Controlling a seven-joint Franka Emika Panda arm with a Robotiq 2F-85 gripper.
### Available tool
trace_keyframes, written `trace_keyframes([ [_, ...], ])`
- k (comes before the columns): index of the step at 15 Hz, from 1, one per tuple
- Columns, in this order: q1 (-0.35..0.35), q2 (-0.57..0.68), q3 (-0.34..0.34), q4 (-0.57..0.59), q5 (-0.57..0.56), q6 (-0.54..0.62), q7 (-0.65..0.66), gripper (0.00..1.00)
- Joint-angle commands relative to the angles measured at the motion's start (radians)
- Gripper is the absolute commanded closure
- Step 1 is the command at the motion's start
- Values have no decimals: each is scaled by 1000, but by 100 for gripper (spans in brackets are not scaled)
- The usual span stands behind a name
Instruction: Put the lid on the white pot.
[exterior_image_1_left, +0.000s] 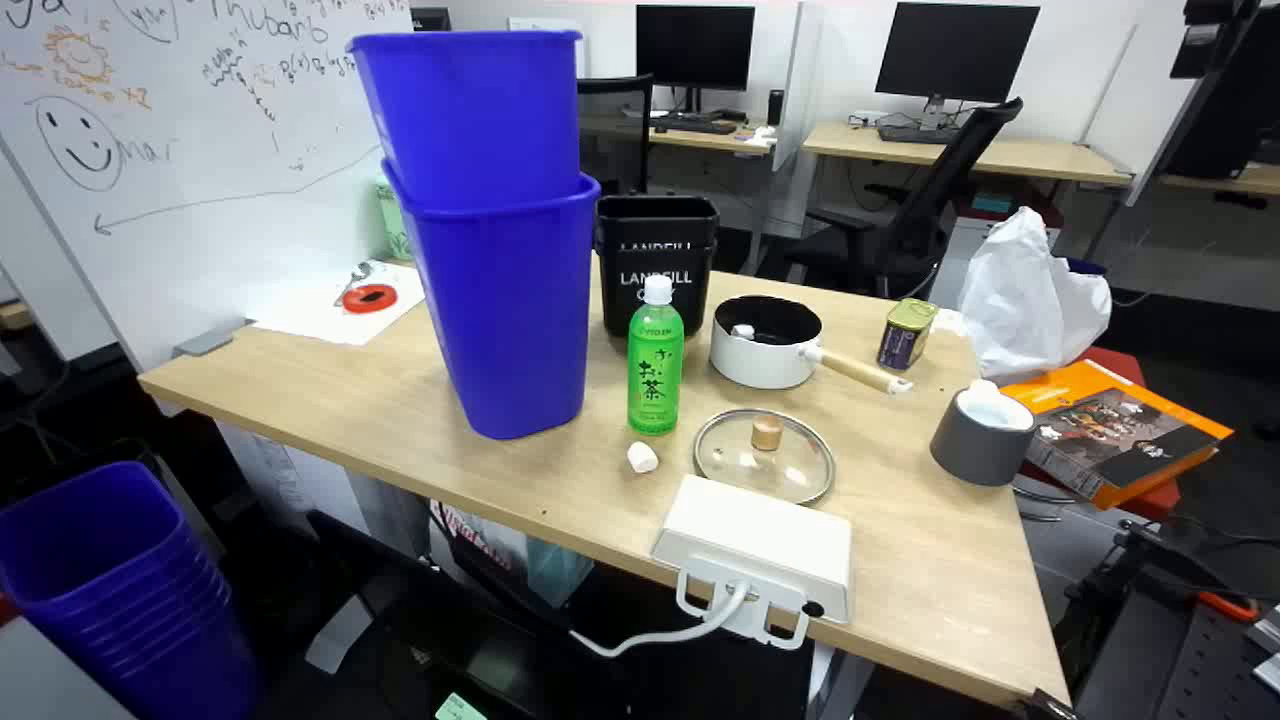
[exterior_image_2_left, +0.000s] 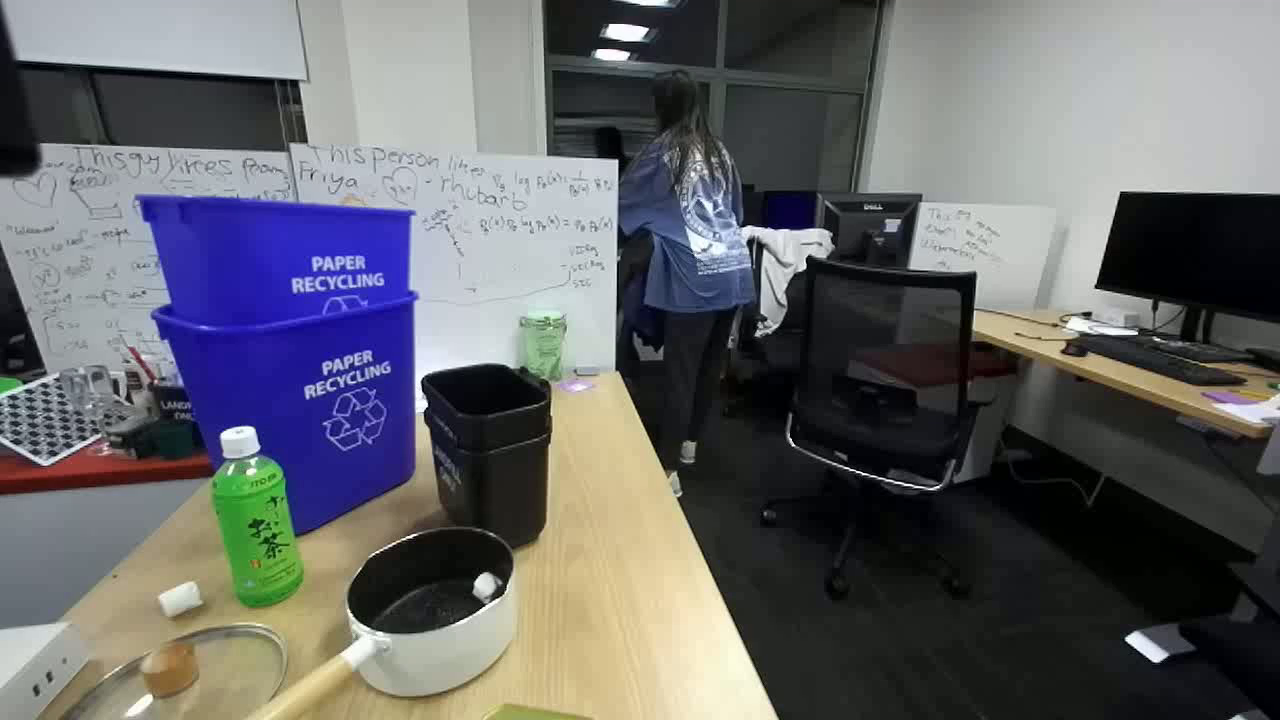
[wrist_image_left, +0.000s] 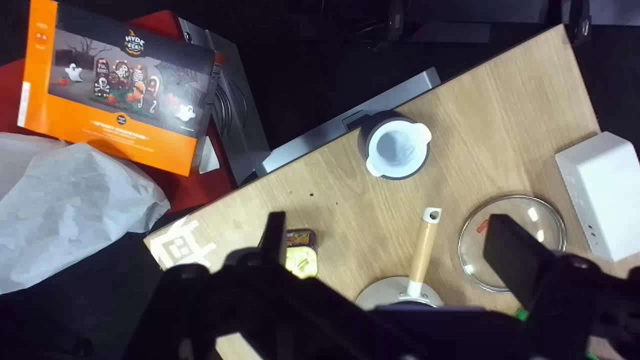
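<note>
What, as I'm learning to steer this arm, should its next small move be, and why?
I'd likely bring the open tool over the knob of the lid: nothing is gripped, the lid lies knob-up on the table, and the white pot nearby stands uncovered.

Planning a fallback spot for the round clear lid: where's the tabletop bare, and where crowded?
Bare wooden tabletop lies between the dark grey cylinder, flat white rectangular box and table corner; another patch separates the cylinder from the lid. It's crowded around the lid's other sides: the box, green plastic bottle and low round white pot sit close.
</note>
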Motion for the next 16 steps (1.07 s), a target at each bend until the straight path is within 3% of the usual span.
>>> trace_keyframes([
  [1,-9,2,8,3,4,-2,-3,0],
  [7,23,26,18,-42,26,100,-28,0],
  [16,145,154,88,-139,296,398,-77,0],
])
